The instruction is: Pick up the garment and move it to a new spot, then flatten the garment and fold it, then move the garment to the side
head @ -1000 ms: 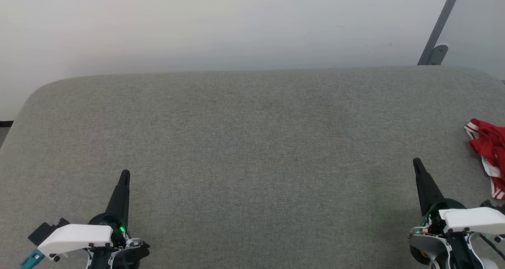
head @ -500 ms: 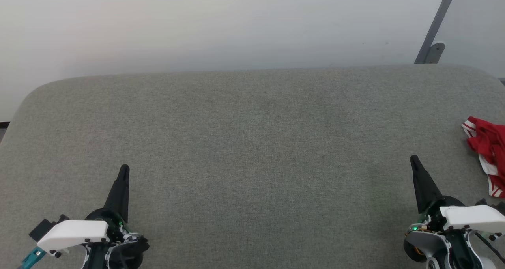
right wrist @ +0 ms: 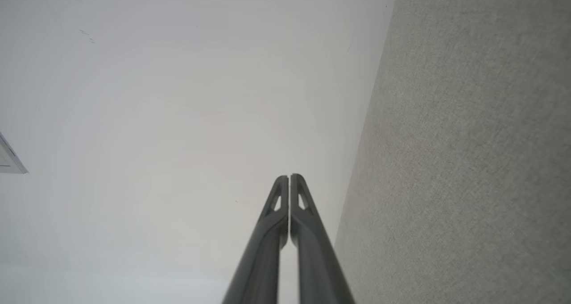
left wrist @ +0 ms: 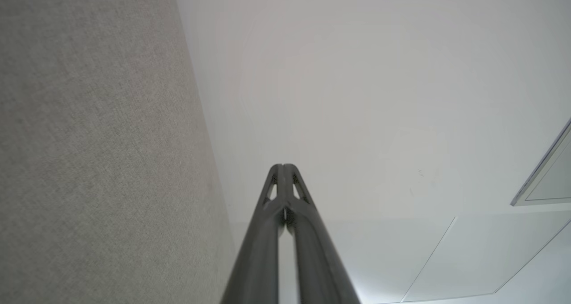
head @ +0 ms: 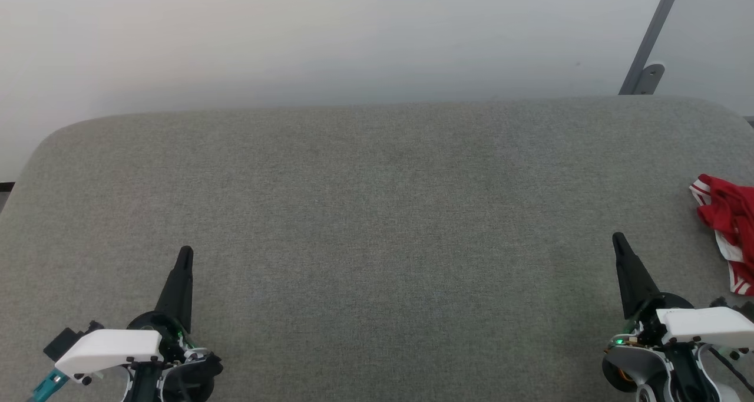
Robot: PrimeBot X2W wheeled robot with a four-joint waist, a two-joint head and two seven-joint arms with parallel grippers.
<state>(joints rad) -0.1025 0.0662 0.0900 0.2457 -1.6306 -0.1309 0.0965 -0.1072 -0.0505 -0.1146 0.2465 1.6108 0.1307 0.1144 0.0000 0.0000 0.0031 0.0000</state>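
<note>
The garment (head: pixel 730 231) lies crumpled at the frame's right edge — soft, light, likely limp. Pinch a raised fold. Left gripper (head: pixel 184 253) and right gripper (head: pixel 618 239) both closed, empty.

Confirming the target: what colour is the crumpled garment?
Red garment with red-and-white striped trim; head view shows it best.

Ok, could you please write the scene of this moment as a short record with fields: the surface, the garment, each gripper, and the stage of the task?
surface: grey fabric, rounded corners, pale wall behind
garment: red with red-and-white striped trim, crumpled at the surface's right edge, partly cut off in the head view
left gripper: shut, holding nothing
right gripper: shut, holding nothing, left of the garment, apart from it
stage: garment not yet picked up
</note>
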